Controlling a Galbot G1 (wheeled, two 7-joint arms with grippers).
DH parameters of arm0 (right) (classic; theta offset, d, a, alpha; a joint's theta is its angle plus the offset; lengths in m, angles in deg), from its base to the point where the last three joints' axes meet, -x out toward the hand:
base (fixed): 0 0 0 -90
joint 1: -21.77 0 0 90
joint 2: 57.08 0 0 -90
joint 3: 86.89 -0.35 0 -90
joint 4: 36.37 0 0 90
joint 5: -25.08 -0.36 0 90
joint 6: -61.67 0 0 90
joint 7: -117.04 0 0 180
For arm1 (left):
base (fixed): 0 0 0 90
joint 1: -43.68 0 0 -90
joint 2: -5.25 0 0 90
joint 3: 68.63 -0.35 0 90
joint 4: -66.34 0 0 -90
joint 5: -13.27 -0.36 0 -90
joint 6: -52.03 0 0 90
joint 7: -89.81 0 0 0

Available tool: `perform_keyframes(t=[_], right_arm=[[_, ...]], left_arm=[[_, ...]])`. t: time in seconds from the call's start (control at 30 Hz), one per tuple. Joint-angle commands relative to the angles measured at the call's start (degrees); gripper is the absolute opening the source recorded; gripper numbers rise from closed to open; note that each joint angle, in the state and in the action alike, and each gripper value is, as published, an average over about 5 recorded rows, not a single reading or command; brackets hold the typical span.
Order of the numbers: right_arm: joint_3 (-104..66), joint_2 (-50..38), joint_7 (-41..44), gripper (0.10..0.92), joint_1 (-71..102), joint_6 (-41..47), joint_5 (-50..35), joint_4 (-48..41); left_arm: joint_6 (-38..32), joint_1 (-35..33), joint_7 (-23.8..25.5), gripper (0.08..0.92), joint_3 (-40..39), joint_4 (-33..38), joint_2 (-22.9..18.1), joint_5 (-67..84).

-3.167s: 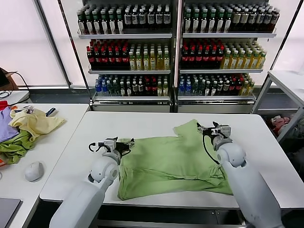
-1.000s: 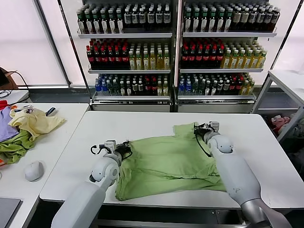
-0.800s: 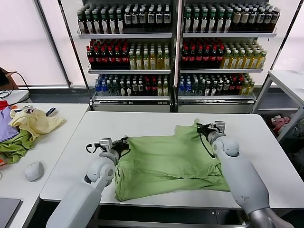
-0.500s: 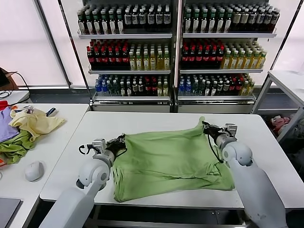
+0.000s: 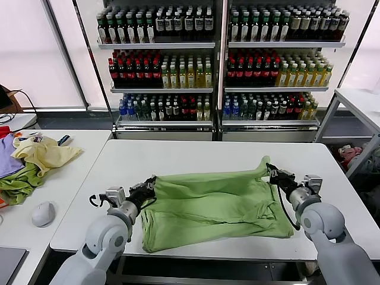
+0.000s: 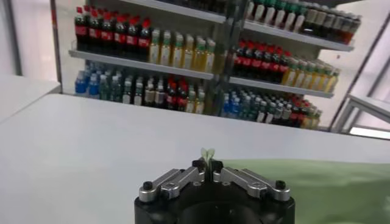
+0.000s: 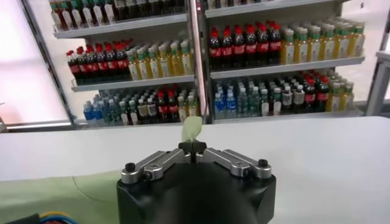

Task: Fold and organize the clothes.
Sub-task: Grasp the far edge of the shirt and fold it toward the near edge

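The clothes, a light green shirt [image 5: 208,205], hang stretched between my two grippers over the white table [image 5: 178,157], the lower part lying rumpled on the top. My left gripper [image 5: 147,183] is shut on the shirt's left upper edge; a tuft of green fabric [image 6: 208,154] sticks out between its closed jaws. My right gripper [image 5: 271,168] is shut on the right upper corner, and a green fabric tip [image 7: 192,128] pokes up from it. Collar, buttons and chest graphic are hidden.
On a second table to the left lies a heap of pale yellow, purple and darker green garments [image 5: 32,157], with a grey mouse [image 5: 43,214] nearer. Shelves of bottles [image 5: 219,59] stand behind the table. Another white table [image 5: 362,104] is at far right.
Both grippers have moved outward and toward the table's front, pulling the shirt's upper edge taut between them. The shirt has been drawn nearer and spread wider.
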State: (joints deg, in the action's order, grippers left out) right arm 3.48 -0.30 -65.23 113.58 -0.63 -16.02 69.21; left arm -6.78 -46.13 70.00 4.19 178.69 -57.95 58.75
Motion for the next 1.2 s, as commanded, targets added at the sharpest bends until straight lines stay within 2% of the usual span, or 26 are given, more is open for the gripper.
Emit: perform_keyframes(t=[0.03, 0.33, 0.6, 0.77, 0.93, 1.2], right_arm=[[-4.7, -1.5, -0.4, 0.112, 7.5, 0.0, -0.4, 4.7], [-2.8, -0.1, -1.7, 0.112, 7.5, 0.4, 1.5, 2.3], [-1.0, 1.3, -2.2, 0.127, 7.3, 3.0, 2.9, 3.1], [-1.6, 1.4, -2.0, 0.254, 9.2, 2.9, 3.6, 6.1], [-2.1, 1.8, -1.6, 0.392, 12.2, 2.3, 6.2, 11.5], [-2.5, 2.8, -1.4, 0.608, 15.7, 2.2, 8.2, 17.5]], left_arm=[[-0.4, -11.7, 1.6, 0.112, 1.8, 7.8, 0.1, -4.8], [0.3, -16.6, 4.9, 0.112, 1.4, 6.8, -0.5, -13.2], [1.8, -17.0, 6.4, 0.13, 1.1, 4.6, -1.2, -20.2], [0.5, -18.0, 5.1, 0.256, 1.7, 5.5, -3.1, -22.8], [-3.0, -19.2, 0.6, 0.403, 3.6, 6.5, -7.2, -23.2], [-5.9, -19.2, -5.5, 0.628, 4.7, 2.4, -13.1, -25.6]])
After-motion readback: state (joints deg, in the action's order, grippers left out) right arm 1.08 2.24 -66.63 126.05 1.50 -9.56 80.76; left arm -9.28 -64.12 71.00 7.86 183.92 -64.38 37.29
